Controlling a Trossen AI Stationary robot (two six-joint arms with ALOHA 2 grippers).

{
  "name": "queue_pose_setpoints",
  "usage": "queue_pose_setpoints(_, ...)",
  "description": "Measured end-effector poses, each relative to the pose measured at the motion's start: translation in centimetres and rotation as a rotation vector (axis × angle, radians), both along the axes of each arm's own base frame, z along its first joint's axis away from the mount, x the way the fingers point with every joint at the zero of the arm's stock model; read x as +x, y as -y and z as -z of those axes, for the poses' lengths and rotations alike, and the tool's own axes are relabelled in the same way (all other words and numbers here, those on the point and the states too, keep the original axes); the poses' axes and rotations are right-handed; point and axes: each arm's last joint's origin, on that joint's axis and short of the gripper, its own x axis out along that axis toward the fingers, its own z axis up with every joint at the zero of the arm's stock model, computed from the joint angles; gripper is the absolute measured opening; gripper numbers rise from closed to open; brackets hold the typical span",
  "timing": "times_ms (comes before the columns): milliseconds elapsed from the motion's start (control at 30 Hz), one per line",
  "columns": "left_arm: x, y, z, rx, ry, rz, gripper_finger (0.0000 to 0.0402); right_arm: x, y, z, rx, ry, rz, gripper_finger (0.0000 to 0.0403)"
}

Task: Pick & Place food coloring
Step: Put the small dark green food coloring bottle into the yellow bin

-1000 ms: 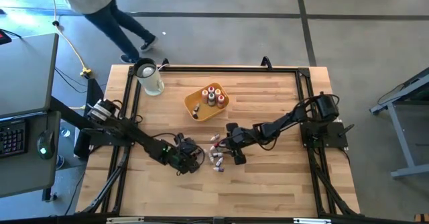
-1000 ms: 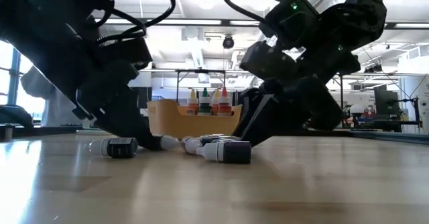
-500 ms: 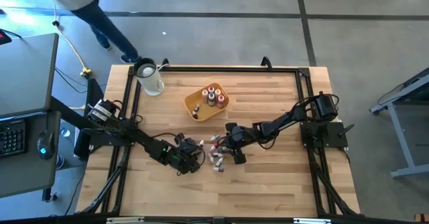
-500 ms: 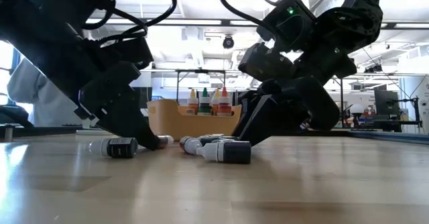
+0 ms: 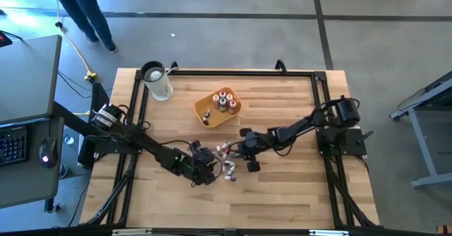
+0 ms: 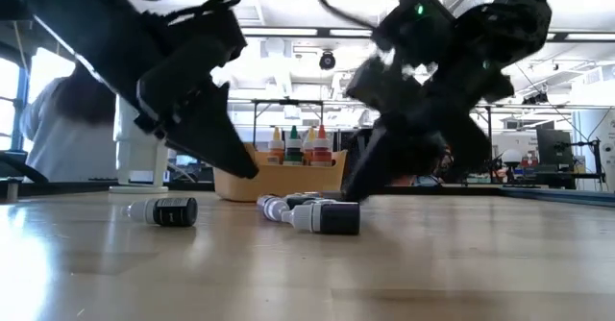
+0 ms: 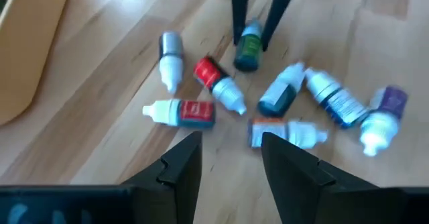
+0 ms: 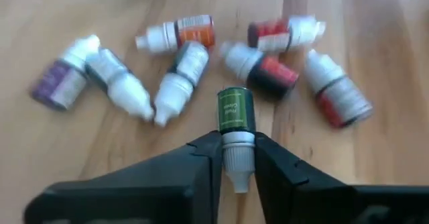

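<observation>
Several small food coloring bottles (image 8: 181,73) lie on their sides in a loose cluster (image 5: 227,160) at the table's middle. They are red, orange, dark and purple, with pale caps. My right gripper (image 8: 238,163) is shut on a green bottle (image 8: 234,110) at the cluster's right side (image 5: 236,151). My left gripper (image 7: 231,160) hovers open over the cluster's left side (image 5: 207,170), with nothing between its fingers. More bottles stand upright in the yellow-orange tray (image 5: 236,111). My right gripper pinches the green bottle by its white cap end (image 8: 238,147) between its two fingers (image 8: 204,157). The fingers slant down from the table's right side. The green body sticks out beyond the fingertips, in line with them. Whether it is clear of the table I cannot tell.
A white jug (image 5: 158,83) stands at the far left corner. A black frame (image 5: 226,71) runs along the table's edges. One dark bottle (image 6: 173,210) lies apart from the cluster. A person (image 5: 78,3) walks on the floor beyond the far left corner.
My right gripper has shut on the green bottle's cap while staying in place. My left gripper has risen off the table and drifted a little toward the cluster, still open. The person has walked farther left.
</observation>
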Motion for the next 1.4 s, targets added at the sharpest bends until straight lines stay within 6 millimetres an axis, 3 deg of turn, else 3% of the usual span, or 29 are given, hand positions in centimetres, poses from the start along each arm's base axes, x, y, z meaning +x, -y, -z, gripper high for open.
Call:
queue_pose_setpoints(167,0.4,0.2,-0.7,0.007,0.002,-0.006,0.0151,-0.1,1.3,-4.5,-0.145,0.163,0.081,0.0061)
queue_pose_setpoints(333,0.8,0.3,-1.4,0.035,0.036,-0.038,0.0151,-0.3,4.8,-7.7,-0.346,0.295,0.258,0.0075)
queue_pose_setpoints(500,0.9,0.3,-1.5,0.041,0.038,-0.043,0.0151,0.9,8.3,-8.1,-0.343,0.301,0.282,0.0071)
queue_pose_setpoints(667,0.9,0.3,-1.5,0.042,0.038,-0.043,0.0151,3.5,9.8,-7.5,-0.337,0.182,0.27,0.0074)
queue_pose_setpoints(767,0.9,0.3,-1.5,0.041,0.039,-0.043,0.0151,4.7,10.1,-7.0,-0.389,0.063,0.281,0.0078)
queue_pose_setpoints(1033,0.9,0.3,-1.5,0.032,0.035,-0.036,0.0151,7.1,10.6,-6.8,-0.411,0.003,0.253,0.0126)
queue_pose_setpoints(1200,0.9,0.3,-1.4,0.033,0.027,-0.024,0.0151,6.9,9.9,-7.4,-0.468,-0.016,0.267,0.0162)
queue_pose_setpoints(1400,0.9,0.7,-1.3,0.066,-0.062,0.162,0.0151,4.7,6.9,-11.0,-0.536,-0.07,0.248,0.0171)
